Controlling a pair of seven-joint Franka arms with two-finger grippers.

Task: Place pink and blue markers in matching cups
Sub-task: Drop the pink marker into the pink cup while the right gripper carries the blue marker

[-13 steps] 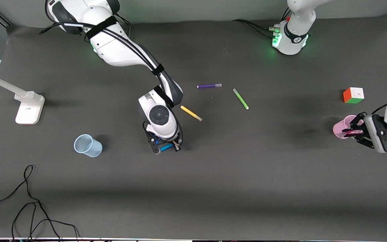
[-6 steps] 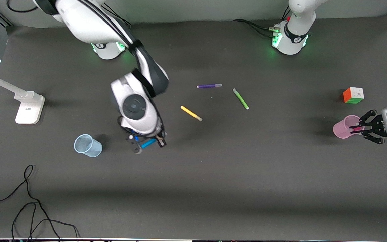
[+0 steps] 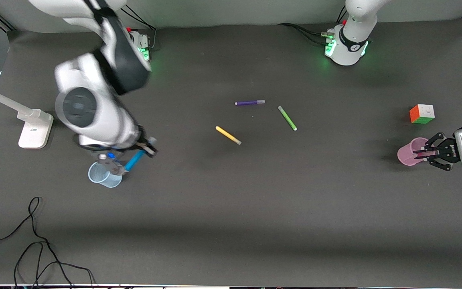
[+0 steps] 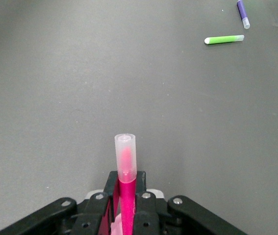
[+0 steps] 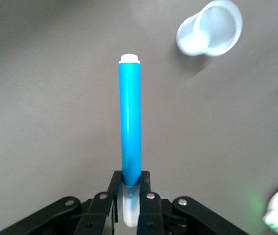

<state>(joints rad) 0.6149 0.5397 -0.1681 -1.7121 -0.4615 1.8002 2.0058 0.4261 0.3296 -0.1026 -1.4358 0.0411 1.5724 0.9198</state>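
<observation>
My right gripper (image 3: 128,159) is shut on the blue marker (image 3: 134,159) and holds it tilted in the air, just beside and above the pale blue cup (image 3: 103,175). In the right wrist view the blue marker (image 5: 130,122) sticks out from the gripper (image 5: 130,192), with the blue cup (image 5: 210,28) off to one side. My left gripper (image 3: 432,152) is shut on the pink marker (image 3: 423,151), whose end reaches over the rim of the pale pink cup (image 3: 408,152). The left wrist view shows the pink marker (image 4: 126,169) in the gripper (image 4: 127,196); only a bit of the pink cup shows at the bottom edge of that view.
A yellow pen (image 3: 228,135), a green pen (image 3: 287,118) and a purple pen (image 3: 250,102) lie mid-table. A colour cube (image 3: 422,114) stands near the pink cup. A white stand (image 3: 34,128) is at the right arm's end. A black cable (image 3: 34,241) lies near the front edge.
My right arm has carried the blue marker from mid-table toward the right arm's end, up to the blue cup. My left gripper has shifted slightly, keeping the pink marker at the pink cup.
</observation>
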